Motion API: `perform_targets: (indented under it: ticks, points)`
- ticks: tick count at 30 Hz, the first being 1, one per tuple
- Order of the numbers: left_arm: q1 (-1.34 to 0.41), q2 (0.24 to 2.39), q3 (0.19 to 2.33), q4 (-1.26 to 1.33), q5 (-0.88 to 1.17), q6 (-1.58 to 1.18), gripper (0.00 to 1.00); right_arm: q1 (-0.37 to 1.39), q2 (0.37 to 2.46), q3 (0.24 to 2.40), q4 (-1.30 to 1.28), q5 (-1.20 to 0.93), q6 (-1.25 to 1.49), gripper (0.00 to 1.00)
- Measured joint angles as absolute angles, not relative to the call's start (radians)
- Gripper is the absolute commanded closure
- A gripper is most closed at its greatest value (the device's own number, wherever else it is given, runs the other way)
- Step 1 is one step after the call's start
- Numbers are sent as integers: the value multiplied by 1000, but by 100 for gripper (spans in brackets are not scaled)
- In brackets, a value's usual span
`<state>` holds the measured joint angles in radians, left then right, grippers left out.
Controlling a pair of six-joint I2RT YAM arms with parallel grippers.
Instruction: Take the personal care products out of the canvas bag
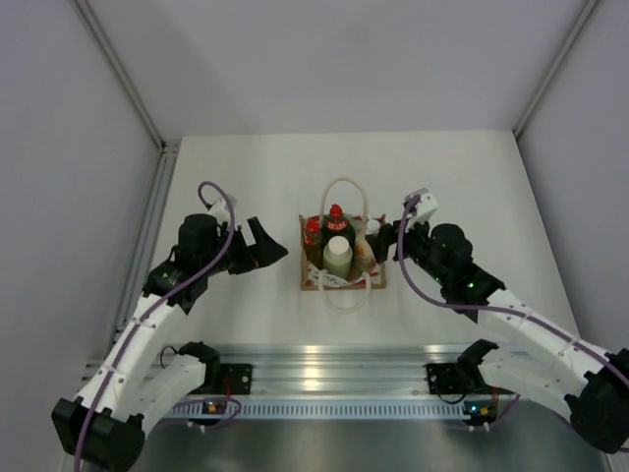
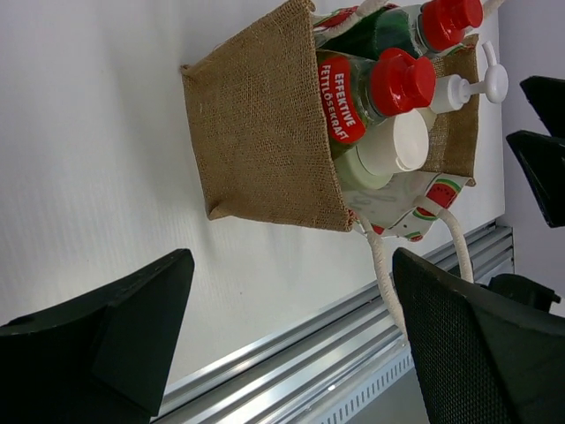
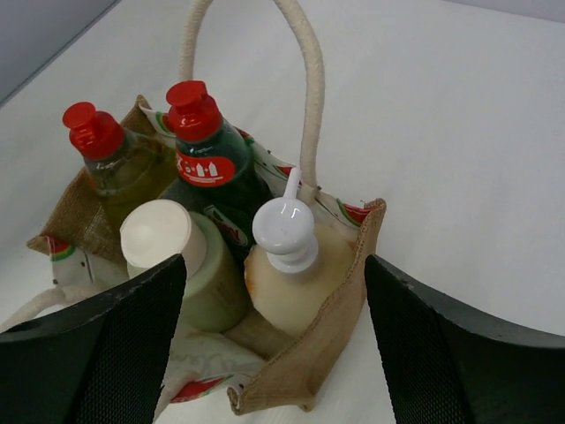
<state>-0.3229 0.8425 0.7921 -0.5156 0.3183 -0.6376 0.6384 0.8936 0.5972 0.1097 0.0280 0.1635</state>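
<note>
- Top external view: white table (image 1: 246,177) with two robot arms bolted at its near edge, one on each side of a small bag.
- Left arm (image 1: 147,315) reaches in from the left. The left gripper (image 1: 267,244) is spread wide and holds nothing, near the bag's left side but not touching it.
- Right arm (image 1: 511,324) reaches in from the right. The right gripper (image 1: 383,239) is at the bag's right edge. In the right wrist view its black fingers (image 3: 441,344) are wide apart and grip nothing.
- Canvas bag (image 1: 324,283), tan-brown, stands upright mid-table, with a watermelon-print rim and two cream loop handles (image 1: 344,187).
- Four bottles stand inside the bag, packed close:
- dark green bottle (image 3: 207,172), red cap, at the far side;
- slim yellow bottle (image 3: 119,168), red cap, beside it;
- pale cylindrical bottle (image 3: 177,256), flat white cap, at the near side;
- cream bottle (image 3: 296,265), white pump top, nearest the right gripper.
</note>
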Motion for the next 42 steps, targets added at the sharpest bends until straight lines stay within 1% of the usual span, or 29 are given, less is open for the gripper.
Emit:
perform_targets:
  ticks: [4, 6, 8, 11, 22, 25, 29, 33, 37, 38, 40, 41, 42]
  points:
    - [-328, 835, 792, -517, 325, -610, 2, 641, 960, 589, 192, 58, 131, 24]
    - [-329, 829, 791, -520, 325, -597, 2, 642, 997, 589, 224, 62, 115, 28]
    - [-329, 824, 791, -524, 325, -587, 2, 643, 1035, 589, 247, 61, 100, 30]
    - [-329, 818, 791, -532, 324, -571, 2, 646, 1087, 589, 266, 59, 85, 36]
    - [-329, 789, 791, -600, 295, -510, 2, 654, 1174, 590, 356, 64, 41, 42]
    - [-329, 790, 791, -605, 294, -503, 2, 654, 1175, 590, 371, 64, 31, 45]
    - [-329, 794, 791, -606, 295, -497, 2, 654, 1202, 595, 397, 61, 10, 57]
    - [-329, 800, 791, -607, 295, -495, 2, 654, 1246, 605, 408, 57, -15, 59]
    - [-329, 803, 791, -607, 295, -494, 2, 655, 1251, 605, 429, 55, -19, 70]
    - [-329, 803, 791, -608, 295, -494, 2, 656, 1252, 604, 434, 54, -20, 81]
    - [-329, 803, 791, -608, 295, -494, 2, 656, 1254, 603, 441, 54, -21, 90]
    - [-329, 803, 791, -608, 295, -494, 2, 656, 1255, 602, 443, 52, -23, 100]
    - [-329, 803, 791, -608, 295, -494, 2, 657, 1256, 602, 446, 51, -24, 100]
